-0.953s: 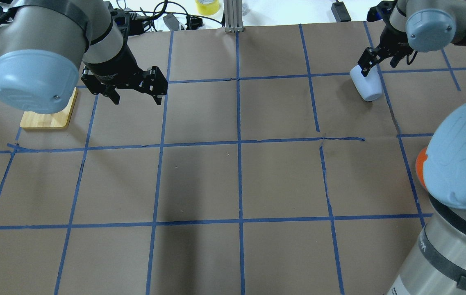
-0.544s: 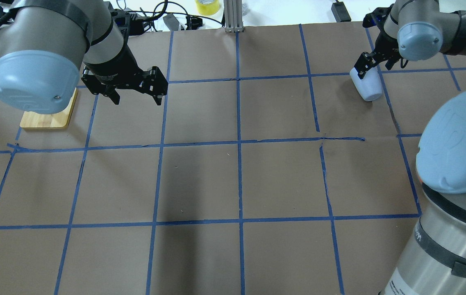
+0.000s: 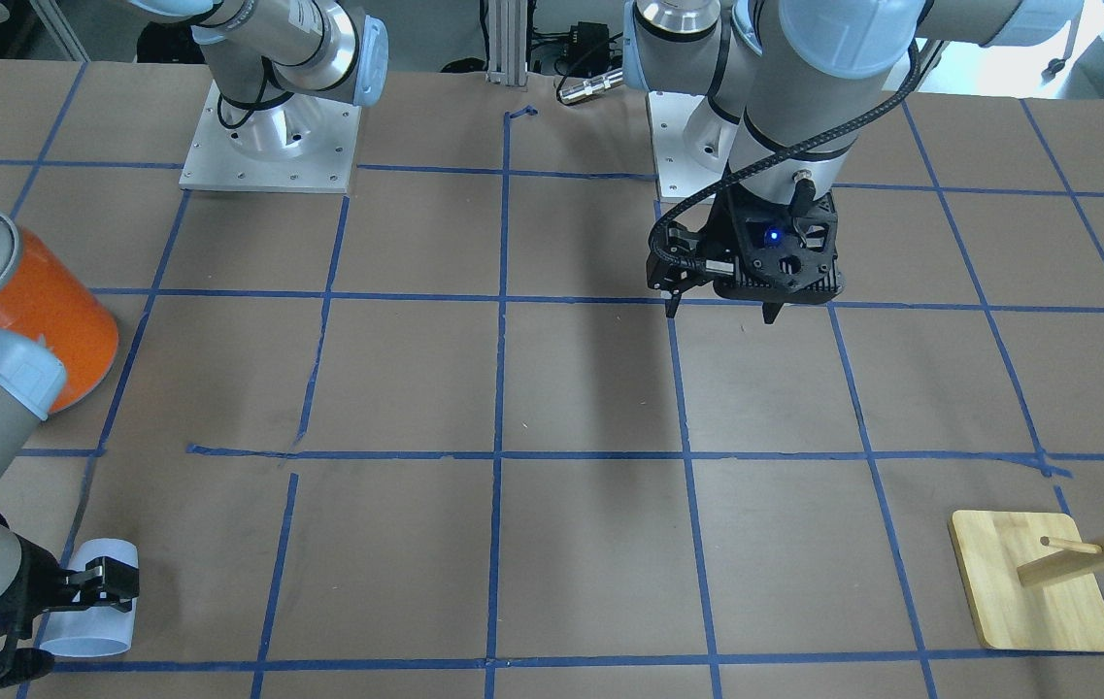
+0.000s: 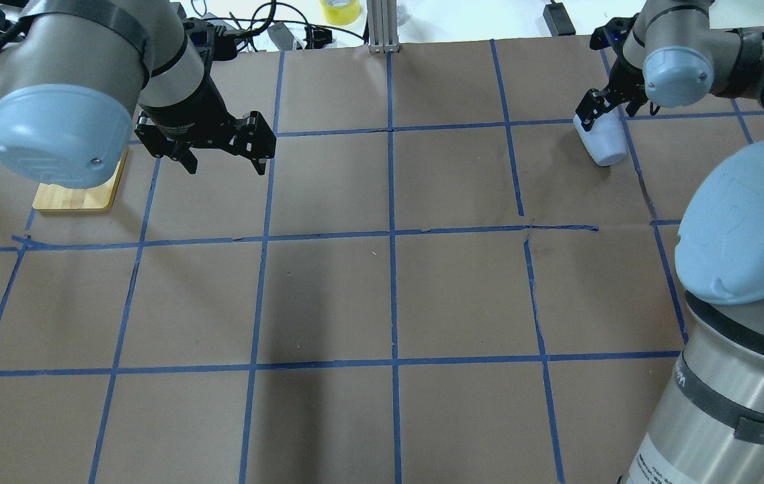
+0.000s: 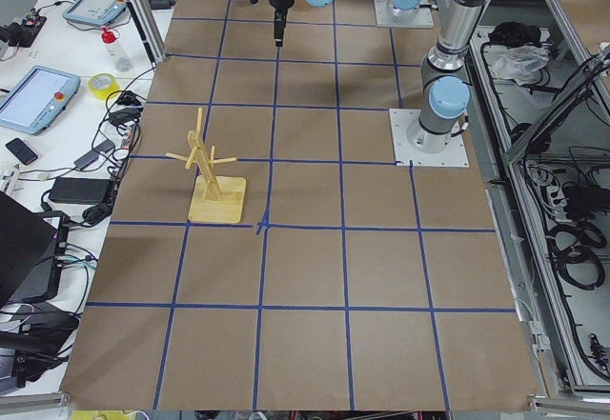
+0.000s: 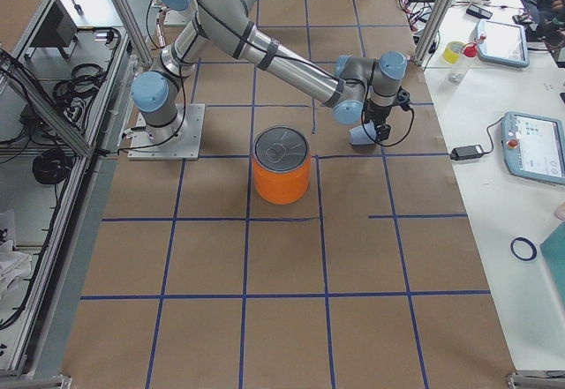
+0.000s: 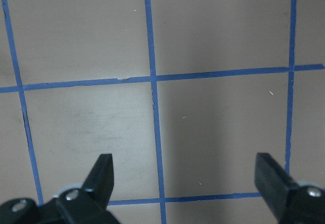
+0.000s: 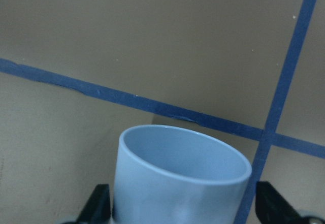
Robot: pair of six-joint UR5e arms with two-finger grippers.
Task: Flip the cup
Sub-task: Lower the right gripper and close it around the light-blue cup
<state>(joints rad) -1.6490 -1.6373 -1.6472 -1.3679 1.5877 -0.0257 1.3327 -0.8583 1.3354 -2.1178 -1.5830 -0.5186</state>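
Since the earlier overhead frames, my right forearm and wrist had come down a little. My right gripper (image 8: pixel 183 196) had slid a little sideways along the cup (image 4: pixel 603 144), which itself had barely shifted.

My fingers (image 8: pixel 100 202) were spread wide, one on each side of the cup's wall. They sat just beside it and, by my judgement, were not yet pinching it. The wrist view cut them off too low for me to be sure of contact.

The cup sat right between them, close in front of my palm. Its long axis ran across the line joining my fingertips. The open bluish mouth was turned toward the camera side of my wrist, and the narrower base was below the fingers. That base did not rest flat on the paper but was tipped.

The coming move turned on that crossing. I judged that closing would squeeze the round wall squarely, and a roll of my wrist would then carry the mouth over.

My left gripper (image 7: pixel 185 173), spread just as wide, hung over paper well apart from the cup. The right was plainly the nearer arm.
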